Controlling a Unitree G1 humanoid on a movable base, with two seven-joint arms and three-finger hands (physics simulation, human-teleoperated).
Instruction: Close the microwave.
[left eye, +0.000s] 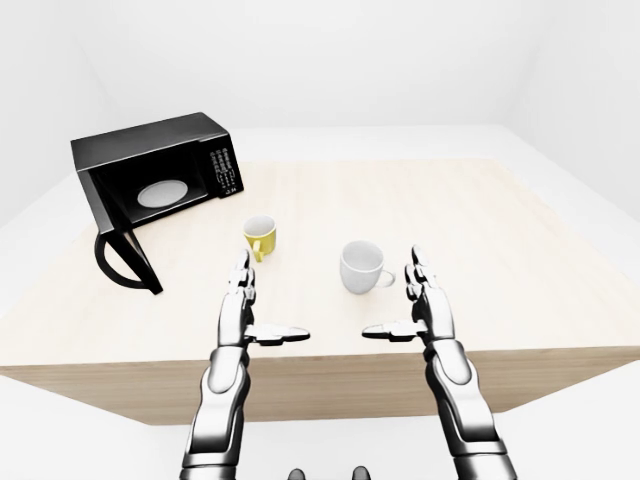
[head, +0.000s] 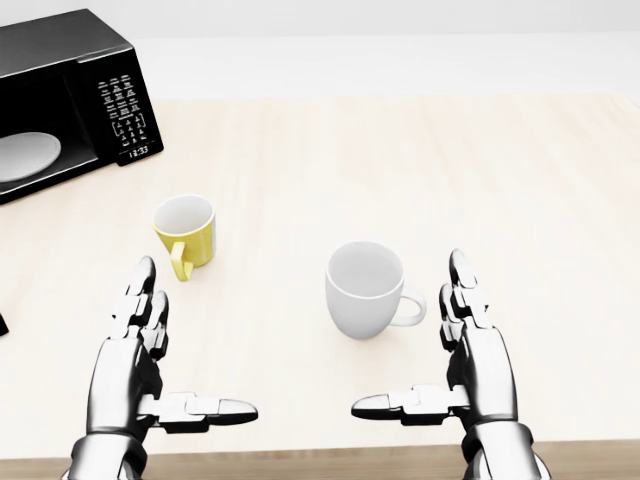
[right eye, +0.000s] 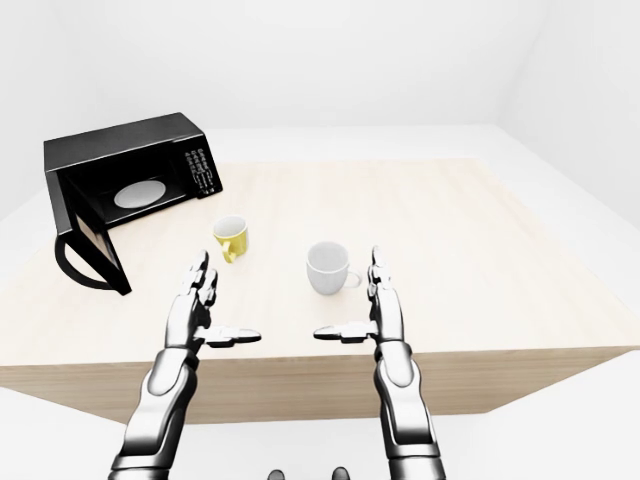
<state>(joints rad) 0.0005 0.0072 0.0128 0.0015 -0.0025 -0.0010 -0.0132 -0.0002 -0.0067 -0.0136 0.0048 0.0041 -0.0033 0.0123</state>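
Looking: down over my two arms at a pale wooden table (left eye: 500, 220) in a plain white room.
Microwave: a black microwave (left eye: 160, 170) sits at the far left corner of the table in the left-eye view, with a white plate (left eye: 162, 192) showing inside its open cavity.
Door: the microwave's door (left eye: 125, 262) hangs swung wide open at the microwave's left side, edge-on to me, its curved handle facing outward.
Keypad: a panel of small white buttons (head: 125, 115) runs down the microwave's right side.
Yellow mug: a yellow mug (head: 186, 233) stands just right of and below the microwave, upright, its handle turned toward me.
White mug: a white mug (head: 365, 290) stands further right of the microwave, beyond the yellow mug, handle pointing right.
My left hand: my left hand (head: 140, 360) hovers below the yellow mug, well apart from the microwave, fingers straight and spread, thumb pointing inward, gripping nothing.
My right hand: my right hand (head: 465, 355) mirrors it just right of the white mug, likewise spread and empty.
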